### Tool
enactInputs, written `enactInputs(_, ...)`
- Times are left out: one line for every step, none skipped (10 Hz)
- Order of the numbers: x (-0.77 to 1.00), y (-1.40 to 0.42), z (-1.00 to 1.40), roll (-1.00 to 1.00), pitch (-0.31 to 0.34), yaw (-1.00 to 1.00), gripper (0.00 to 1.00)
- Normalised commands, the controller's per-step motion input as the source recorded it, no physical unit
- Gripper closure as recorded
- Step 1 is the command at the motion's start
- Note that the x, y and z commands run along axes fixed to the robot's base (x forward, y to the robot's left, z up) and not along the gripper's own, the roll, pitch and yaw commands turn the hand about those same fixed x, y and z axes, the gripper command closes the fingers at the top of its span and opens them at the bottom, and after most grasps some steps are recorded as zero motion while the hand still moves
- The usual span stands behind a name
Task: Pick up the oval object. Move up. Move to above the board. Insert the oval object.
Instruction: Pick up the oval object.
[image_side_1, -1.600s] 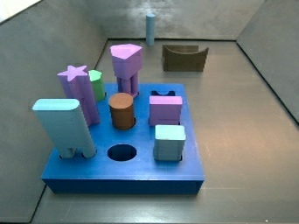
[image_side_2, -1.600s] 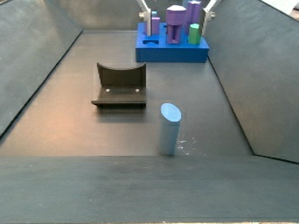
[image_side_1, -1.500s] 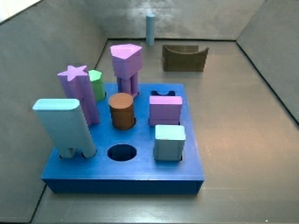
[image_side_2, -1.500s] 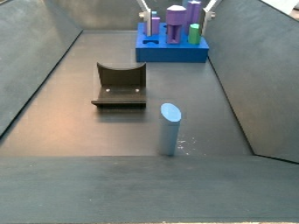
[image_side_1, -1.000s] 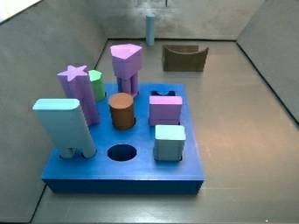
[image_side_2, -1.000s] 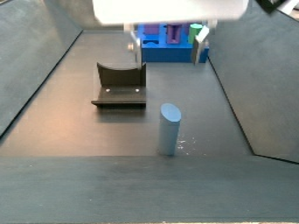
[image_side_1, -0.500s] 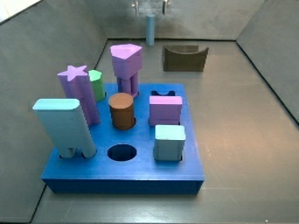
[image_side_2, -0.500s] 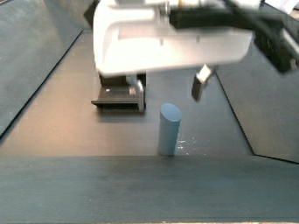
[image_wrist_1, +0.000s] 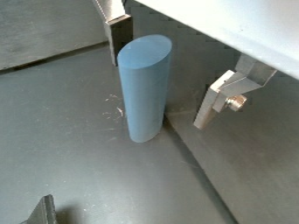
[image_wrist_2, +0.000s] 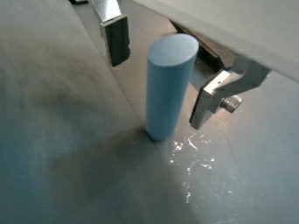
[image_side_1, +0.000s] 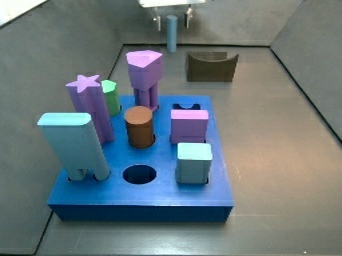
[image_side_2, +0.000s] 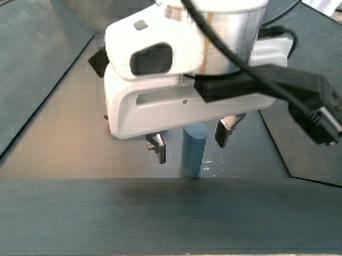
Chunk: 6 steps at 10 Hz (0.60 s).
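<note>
The oval object is a tall light-blue post with an oval top. It stands upright on the grey floor in both wrist views (image_wrist_1: 145, 87) (image_wrist_2: 170, 83) and shows below the gripper in a side view (image_side_2: 195, 160). My gripper (image_wrist_1: 163, 74) (image_wrist_2: 162, 83) (image_side_2: 191, 140) is open and lowered around the post, one finger (image_wrist_1: 117, 31) on each side, with gaps to the post. In a side view the gripper (image_side_1: 170, 22) is at the far end, with the post (image_side_1: 171, 42) under it. The blue board (image_side_1: 94, 200) lies near the camera, with an empty oval hole (image_side_1: 139, 175).
The board carries several pieces: a light-blue block (image_side_1: 70, 145), a purple star post (image_side_1: 88, 98), a purple post (image_side_1: 144, 75), a brown cylinder (image_side_1: 140, 127), a pink block (image_side_1: 190, 125) and a teal cube (image_side_1: 194, 163). The fixture (image_side_1: 211, 66) stands beside the post. Grey walls close in the floor.
The gripper has come into view and descended over the oval post, so its open fingers now stand on either side of it. The post has not moved.
</note>
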Motion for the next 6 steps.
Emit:
enactInputs(-0.06,0.0,-0.1,-0.06,-0.063,0.02,0.0)
enactInputs(-0.07,-0.21,-0.04,0.03,-0.054,0.04,0.0)
enactInputs(-0.05,-0.41,-0.18,0.05,-0.069,0.06,0.0)
enactInputs(-0.01,-0.28,-0.03,0.09,-0.024,0.09,0.0)
enactInputs(0.0,0.0,0.0,0.0,0.0,0.0,1.0)
enactInputs(0.0,0.0,0.0,0.0,0.0,0.0,1.0)
